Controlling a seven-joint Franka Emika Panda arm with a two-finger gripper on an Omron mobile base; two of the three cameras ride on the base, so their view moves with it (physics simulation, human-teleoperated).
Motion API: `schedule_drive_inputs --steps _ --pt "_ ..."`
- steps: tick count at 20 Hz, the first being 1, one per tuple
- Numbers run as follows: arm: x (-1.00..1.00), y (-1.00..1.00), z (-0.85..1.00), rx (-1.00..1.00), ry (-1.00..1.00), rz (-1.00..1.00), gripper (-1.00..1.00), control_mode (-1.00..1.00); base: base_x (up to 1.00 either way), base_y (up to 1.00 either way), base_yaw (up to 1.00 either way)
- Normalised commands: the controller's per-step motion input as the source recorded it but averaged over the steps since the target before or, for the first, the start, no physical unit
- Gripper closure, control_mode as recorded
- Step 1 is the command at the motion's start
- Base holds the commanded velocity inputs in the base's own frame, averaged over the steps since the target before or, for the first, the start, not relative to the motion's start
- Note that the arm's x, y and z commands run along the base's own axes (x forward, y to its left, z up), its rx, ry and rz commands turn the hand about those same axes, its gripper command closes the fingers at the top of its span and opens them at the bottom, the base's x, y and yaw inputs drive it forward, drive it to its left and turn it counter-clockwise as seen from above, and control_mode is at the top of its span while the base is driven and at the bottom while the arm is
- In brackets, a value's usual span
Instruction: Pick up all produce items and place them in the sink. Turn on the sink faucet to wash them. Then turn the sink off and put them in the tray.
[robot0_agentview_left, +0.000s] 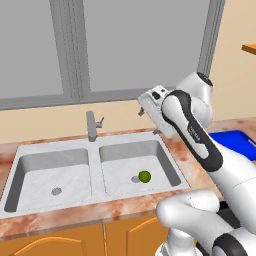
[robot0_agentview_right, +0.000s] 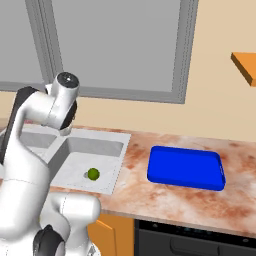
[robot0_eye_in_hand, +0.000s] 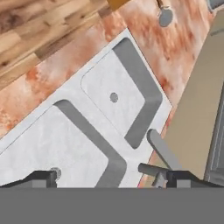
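With the lime (robot0_agentview_left: 144, 176) already lying in the right bowl of the sink (robot0_agentview_left: 95, 150), we bring our empty, wide-apart gripper (robot0_eye_in_hand: 111, 177) above the back of the sink, to the right of the faucet (robot0_agentview_left: 91, 126).

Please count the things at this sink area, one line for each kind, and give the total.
Lime: 1
Sink bowls: 2
Drain holes: 2
Faucet: 1
Blue tray: 1
Total: 7
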Motion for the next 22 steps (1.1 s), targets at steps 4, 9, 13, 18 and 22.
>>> schedule_drive_inputs --steps 4,9,13,18,22 --pt "-0.24 -0.05 -0.23 0.00 0.03 -0.55 -1.00 -1.00 0.00 0.00 0.00" --pt "-0.04 -0.05 -0.22 0.00 0.04 -0.60 -1.00 -1.00 0.00 0.00 0.00" --pt "0.00 -0.08 -0.21 0.00 0.05 -0.58 -1.00 -1.00 0.00 0.00 0.00" --pt "0.00 -0.13 -0.10 0.03 0.02 -0.55 -1.00 -1.00 0.00 0.00 0.00" --pt "0.02 -0.07 -0.02 0.08 0.00 -0.51 -1.00 -1.00 0.00 0.00 0.00"
